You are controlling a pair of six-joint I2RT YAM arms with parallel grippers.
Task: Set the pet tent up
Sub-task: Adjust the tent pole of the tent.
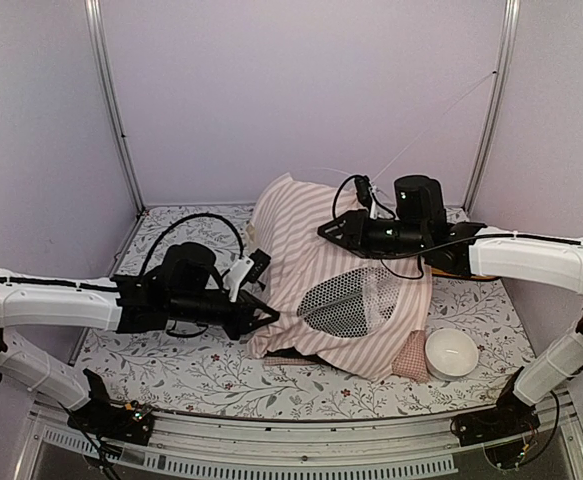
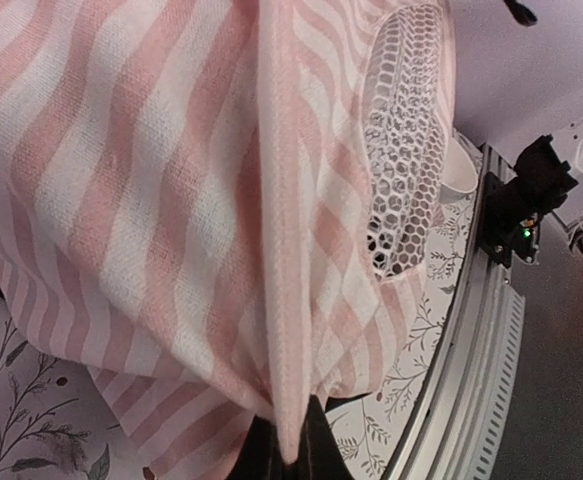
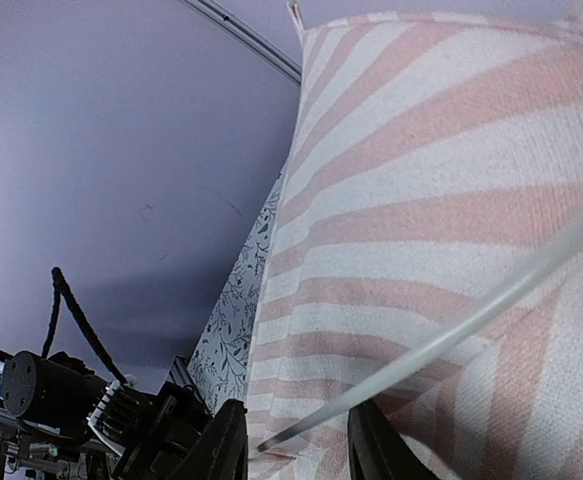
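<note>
The pet tent (image 1: 316, 255) is a slumped heap of pink-and-white striped fabric in the middle of the table, its oval mesh window (image 1: 346, 300) facing up toward the front. My left gripper (image 1: 271, 316) is at the tent's lower left edge. In the left wrist view, that left gripper (image 2: 291, 455) is shut on a narrow fold of the striped tent (image 2: 171, 180). My right gripper (image 1: 329, 230) hovers over the top of the tent. A thin white pole (image 3: 441, 335) passes between its spread fingers (image 3: 226, 445) without being pinched, and the pole (image 1: 436, 127) rises to the upper right.
A white bowl (image 1: 451, 352) and a pink checked cushion (image 1: 411, 356) sit at the tent's front right. A black cable (image 1: 196, 220) loops behind the left arm. Purple walls and metal frame posts (image 1: 111, 100) close in the floral table (image 1: 171, 375).
</note>
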